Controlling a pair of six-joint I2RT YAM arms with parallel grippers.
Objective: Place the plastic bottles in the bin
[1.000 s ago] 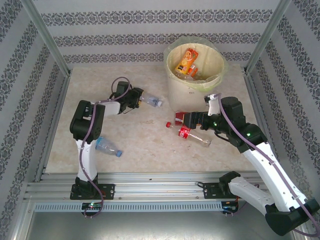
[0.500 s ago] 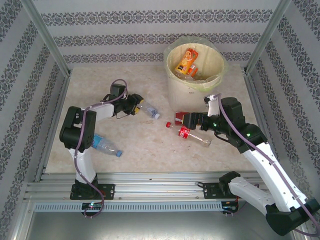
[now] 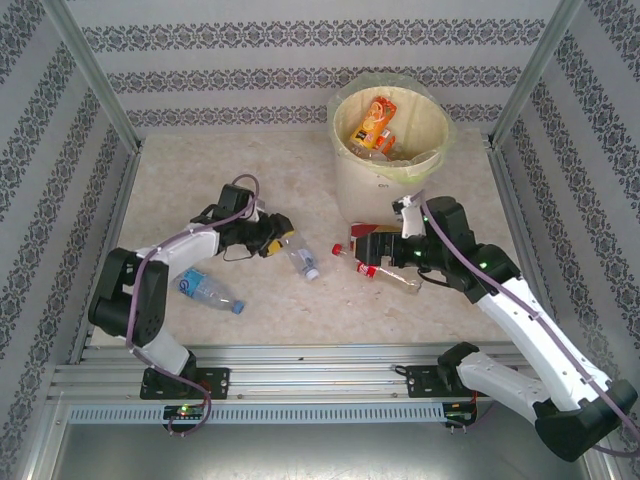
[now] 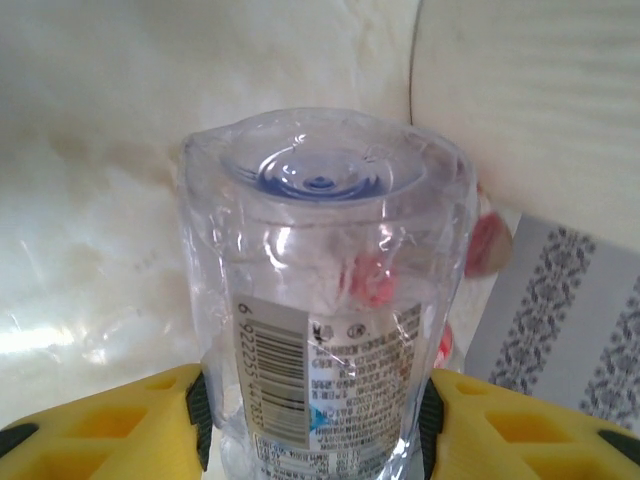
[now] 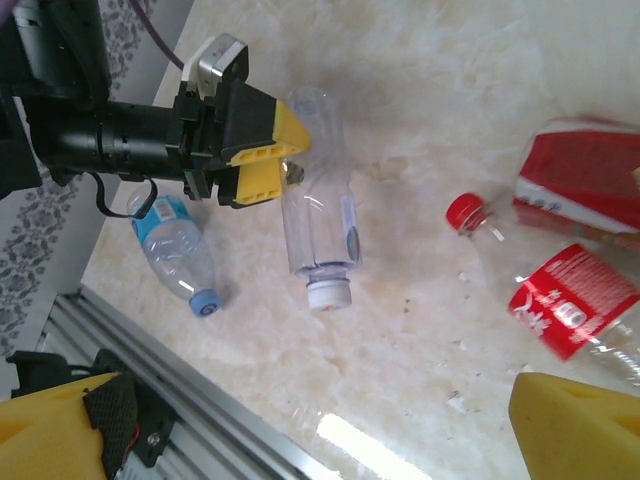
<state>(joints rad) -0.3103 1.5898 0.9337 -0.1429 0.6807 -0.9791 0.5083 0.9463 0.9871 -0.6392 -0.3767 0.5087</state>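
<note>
left tool (image 3: 274,238) clamped on clear bottle (image 3: 299,254) — axis toward 4 o'clock | bin (image 3: 360,190) at 2 o'clock | right tool (image 3: 368,246) jaws apart

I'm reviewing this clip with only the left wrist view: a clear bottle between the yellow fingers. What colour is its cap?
Observer: White. In the right wrist view the clear bottle held by the left gripper ends in a white cap that points towards the near rail.
Operator: Where is the bin from there?
Observer: The bin stands farther back on the table, to the right of that gripper.
Operator: And the other arm?
Observer: The right gripper is open beside a red-labelled bottle near the bin's foot, holding nothing.
</note>
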